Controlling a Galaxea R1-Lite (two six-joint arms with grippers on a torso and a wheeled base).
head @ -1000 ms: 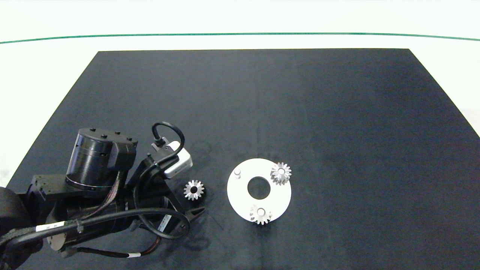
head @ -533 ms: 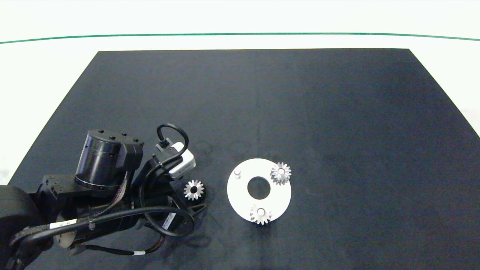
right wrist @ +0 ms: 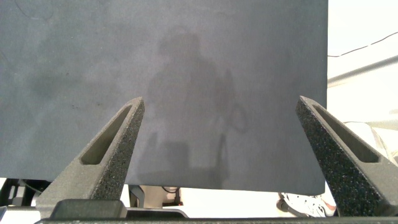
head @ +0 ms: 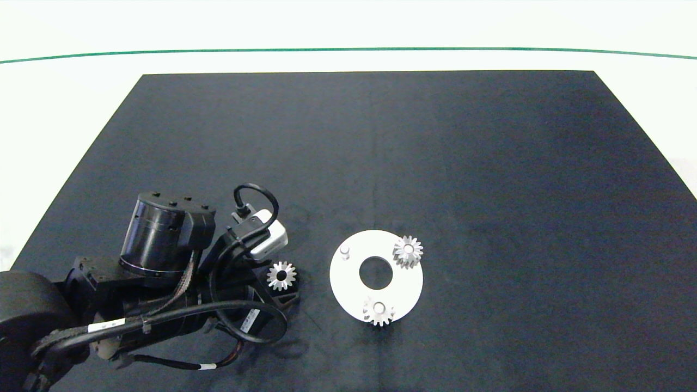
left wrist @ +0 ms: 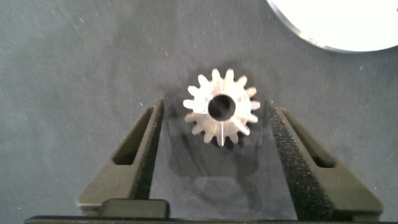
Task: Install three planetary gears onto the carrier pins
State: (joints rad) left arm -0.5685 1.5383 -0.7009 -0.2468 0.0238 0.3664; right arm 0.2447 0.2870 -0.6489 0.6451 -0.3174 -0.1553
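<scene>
A white carrier disc lies on the black mat, with three carrier pins. Two silvery planetary gears sit on pins, one at the far right and one at the near edge. The far-left pin is bare. A third gear lies flat on the mat left of the disc. My left gripper is open and straddles this gear, a finger on each side, neither touching. A sliver of the disc shows beyond it. My right gripper is open and empty, out of the head view.
The black mat spreads wide to the right and far side. White table surface surrounds it, with a green line at the far side. In the right wrist view the mat's edge shows, with floor beyond.
My left arm has moved right and slightly away, bringing its open fingers around the loose gear. The gear, the disc and the mounted gears have not moved.
</scene>
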